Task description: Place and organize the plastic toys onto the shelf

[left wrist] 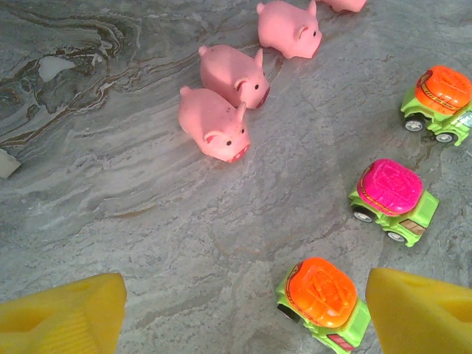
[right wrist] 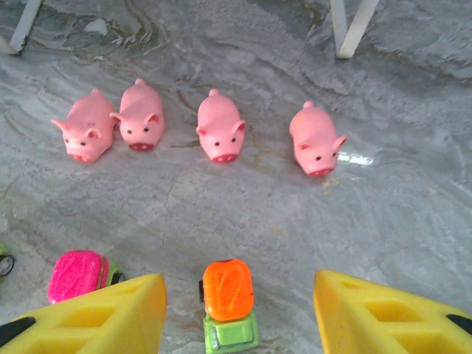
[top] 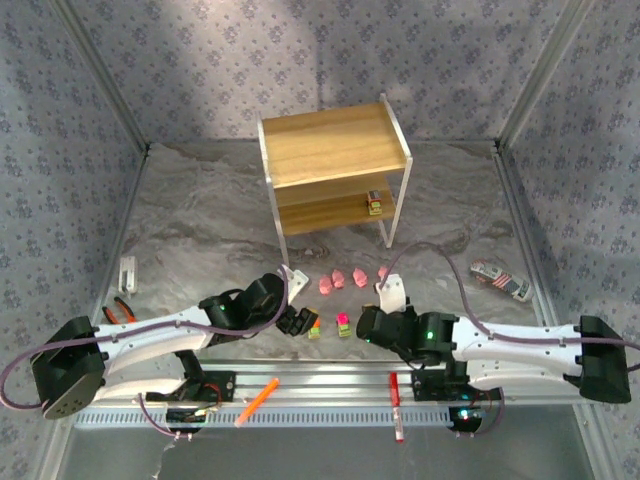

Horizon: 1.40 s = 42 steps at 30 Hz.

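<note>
The shelf (top: pixel 335 165) stands at the back, with one blocky toy (top: pixel 376 203) on its lower board. Four pink pigs (right wrist: pixel 221 127) line up on the table in front of it. My left gripper (left wrist: pixel 243 302) is open and low over the table, and an orange-topped green truck (left wrist: pixel 322 299) sits between its yellow fingers (left wrist: pixel 66 317), close to the right one. A magenta-topped truck (left wrist: pixel 391 195) and a second orange one (left wrist: pixel 439 99) lie beyond. My right gripper (right wrist: pixel 237 295) is open astride that second orange-topped truck (right wrist: pixel 230 304), touching nothing. The magenta truck (right wrist: pixel 77 274) is by its left finger.
A red-and-white toy car (top: pixel 500 280) lies at the right edge. An orange marker (top: pixel 257 400) and a red marker (top: pixel 396 405) rest on the front rail. Orange-handled pliers (top: pixel 120 310) and a white bracket (top: pixel 127 272) are at the left. The shelf's white legs (right wrist: pixel 346 29) stand just beyond the pigs.
</note>
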{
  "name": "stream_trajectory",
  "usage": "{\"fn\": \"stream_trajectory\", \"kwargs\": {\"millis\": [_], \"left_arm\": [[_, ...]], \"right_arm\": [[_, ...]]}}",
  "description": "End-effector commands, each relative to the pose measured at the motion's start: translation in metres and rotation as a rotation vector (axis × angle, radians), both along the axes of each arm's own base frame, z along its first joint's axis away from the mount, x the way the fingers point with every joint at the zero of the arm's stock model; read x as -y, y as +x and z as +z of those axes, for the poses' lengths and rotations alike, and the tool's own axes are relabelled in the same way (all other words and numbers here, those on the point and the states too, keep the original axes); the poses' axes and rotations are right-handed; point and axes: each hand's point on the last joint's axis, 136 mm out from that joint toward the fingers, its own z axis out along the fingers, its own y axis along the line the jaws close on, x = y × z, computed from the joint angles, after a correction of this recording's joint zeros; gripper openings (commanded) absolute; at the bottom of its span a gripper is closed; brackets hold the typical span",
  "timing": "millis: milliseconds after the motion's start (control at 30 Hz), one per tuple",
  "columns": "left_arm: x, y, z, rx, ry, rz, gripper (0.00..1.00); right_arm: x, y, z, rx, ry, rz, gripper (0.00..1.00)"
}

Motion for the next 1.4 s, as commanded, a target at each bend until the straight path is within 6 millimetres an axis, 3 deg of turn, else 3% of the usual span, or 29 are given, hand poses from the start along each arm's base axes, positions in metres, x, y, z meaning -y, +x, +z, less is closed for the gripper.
{"fn": "stream_trajectory", "kwargs": {"millis": [0,400,700,1367], "left_arm": [[0.014,0.002,0.018,0.019,-0.042,-0.031,0.84],[0.016,0.002,0.017,0.016,-0.041,-0.032,0.84],[0.016,0.003,0.016,0.015,-0.039,-0.032,0.84],[0.017,0.003,0.016,0.012,-0.037,-0.031,0.84]], "right_arm": [[0.0,-0.002,-0.005,0.014,0.054,-0.048,0.56],[0.01,-0.012,-0.045,-0.038,0.034,-0.061,0.54],[0.0,-0.015,-0.064,-0.094,0.019,-0.022,0.52],[0.005,-0.006,-0.08,-0.137,-0.017,-0.032,0.51]]}}
